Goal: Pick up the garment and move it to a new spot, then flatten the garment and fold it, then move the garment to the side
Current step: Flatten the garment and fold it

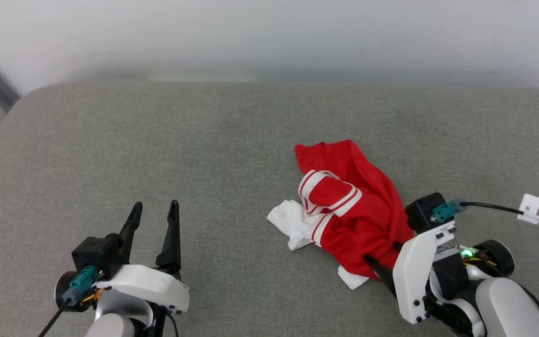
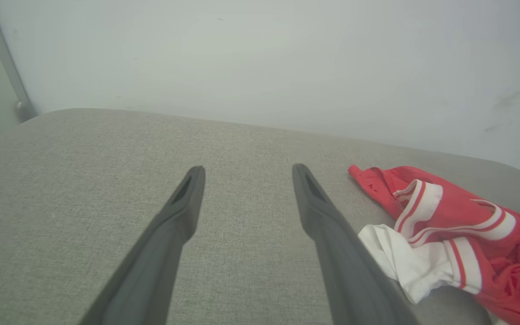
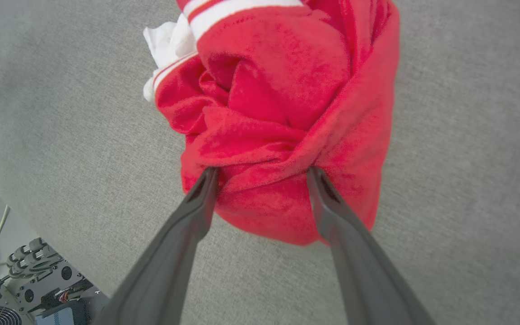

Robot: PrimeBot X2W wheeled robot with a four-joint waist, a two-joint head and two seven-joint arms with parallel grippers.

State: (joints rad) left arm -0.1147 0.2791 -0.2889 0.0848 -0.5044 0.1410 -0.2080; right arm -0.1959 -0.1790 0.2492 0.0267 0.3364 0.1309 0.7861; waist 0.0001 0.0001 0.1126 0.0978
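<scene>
A grey upholstered bench (image 1: 157, 140) spans the head view, its rounded far left corner set against a pale wall (image 1: 269, 32). The garment (image 1: 358, 210), a red jersey T-shirt, lies in a crumpled heap on the right half of the bench, nearer the front edge than the back. One white sleeve (image 1: 290, 220) spills out towards the bench's middle, and red-and-white striped trim (image 1: 330, 192) curls across the top of the heap.

The right gripper (image 3: 262, 174) is at the heap's near right side. Its two dark fingers are spread apart, their tips pressing into the red cloth with a bulging fold between them, not pinched tight. The left gripper (image 1: 155, 206) hovers over bare fabric near the front left of the bench, well apart from the garment (image 2: 513, 266), fingers released and holding nothing.

A black cable carrying a small white tag (image 1: 530, 208) runs off from the right wrist.
</scene>
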